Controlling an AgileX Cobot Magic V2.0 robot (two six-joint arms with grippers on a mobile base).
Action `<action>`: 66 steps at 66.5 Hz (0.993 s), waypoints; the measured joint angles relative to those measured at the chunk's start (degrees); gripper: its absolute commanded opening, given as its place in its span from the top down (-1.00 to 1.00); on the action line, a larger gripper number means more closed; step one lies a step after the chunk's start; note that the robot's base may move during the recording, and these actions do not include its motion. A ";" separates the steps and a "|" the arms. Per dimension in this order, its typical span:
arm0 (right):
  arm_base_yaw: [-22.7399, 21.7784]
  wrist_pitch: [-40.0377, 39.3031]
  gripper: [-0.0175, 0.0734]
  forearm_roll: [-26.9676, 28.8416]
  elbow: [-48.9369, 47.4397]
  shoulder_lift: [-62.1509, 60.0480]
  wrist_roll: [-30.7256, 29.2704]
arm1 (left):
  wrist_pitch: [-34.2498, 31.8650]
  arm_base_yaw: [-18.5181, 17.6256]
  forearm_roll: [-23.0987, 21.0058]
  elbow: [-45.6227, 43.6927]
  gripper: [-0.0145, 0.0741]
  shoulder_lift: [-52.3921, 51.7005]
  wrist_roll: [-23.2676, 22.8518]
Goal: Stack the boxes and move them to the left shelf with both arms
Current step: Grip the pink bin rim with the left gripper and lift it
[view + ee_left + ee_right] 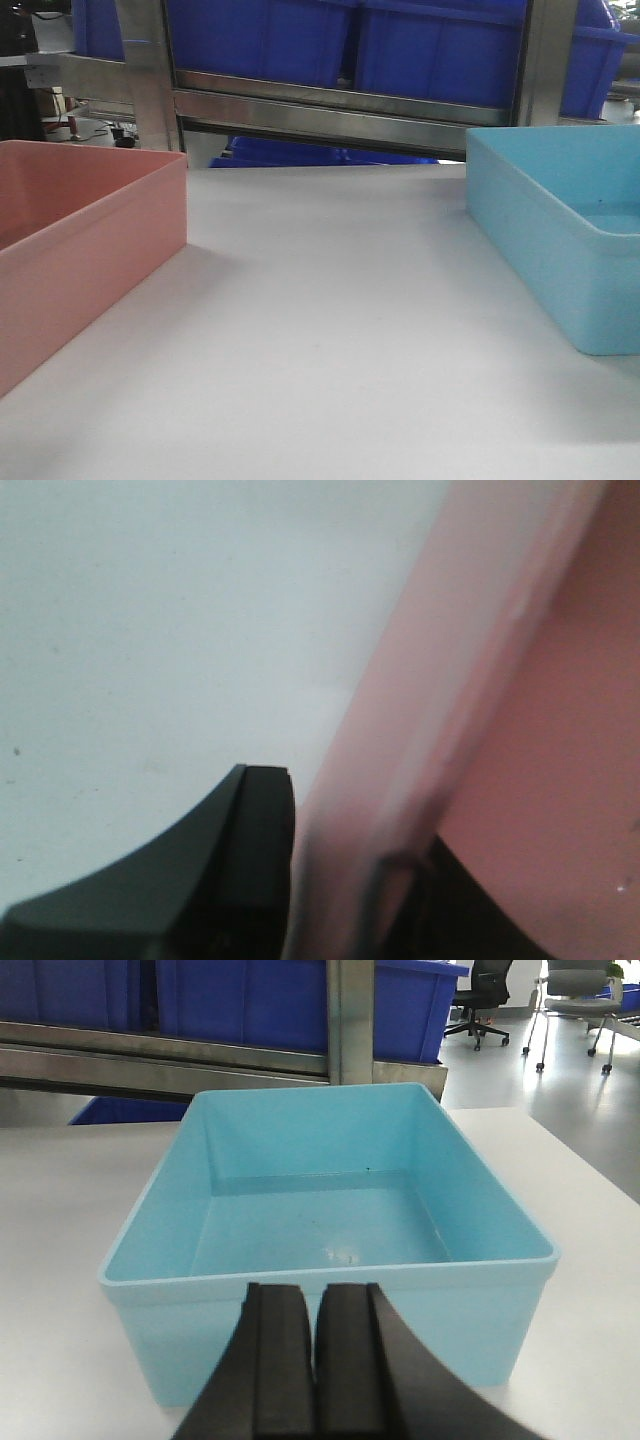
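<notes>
The salmon pink box (90, 230) stands on the white table at the left, and the light blue box (540, 220) stands apart from it at the right. Both are empty. In the left wrist view, my left gripper (350, 815) straddles a blurred wall of the pink box (520, 730). One finger (250, 860) is outside the wall and the other is inside, shut on it. My right gripper (317, 1295) is shut with nothing in it, just in front of the near wall of the blue box (450, 1320). I cannot tell if the steel rack behind is the left shelf.
A stainless-steel rack (300, 105) with flat crossbars runs along the table's far edge and holds dark blue crates (430, 45). White tabletop (320, 330) lies between the two boxes. Office chairs (575, 990) stand on the floor beyond the table's right edge.
</notes>
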 measured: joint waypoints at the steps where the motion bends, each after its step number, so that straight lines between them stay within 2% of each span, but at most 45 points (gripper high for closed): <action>1: 0.00 0.00 0.49 0.00 0.00 0.00 0.00 | 0.00 0.00 -0.11 0.00 0.68 -0.35 -0.31; 14: 0.00 0.00 0.49 0.00 0.00 0.00 0.00 | 1.37 -0.17 -1.71 0.00 0.68 -7.91 -5.38; 26: 0.00 0.00 0.49 0.00 0.00 0.00 0.00 | 5.52 -2.29 -2.21 0.00 0.68 -14.55 -13.97; 34: 0.00 0.00 0.49 0.00 0.00 0.00 0.00 | 6.75 -6.57 -2.21 0.00 0.68 -17.67 -18.98; 43: 0.00 0.00 0.49 0.00 0.00 0.00 0.00 | 6.01 -13.24 -2.21 0.11 0.68 -19.02 -25.61; 57: 0.00 0.00 0.49 0.00 0.00 0.00 0.00 | -2.57 -23.73 -2.60 0.33 0.68 -18.91 -37.94; 66: 0.00 0.00 0.49 0.00 0.00 0.00 0.00 | -8.20 -28.00 -2.69 0.33 0.68 -16.95 -45.35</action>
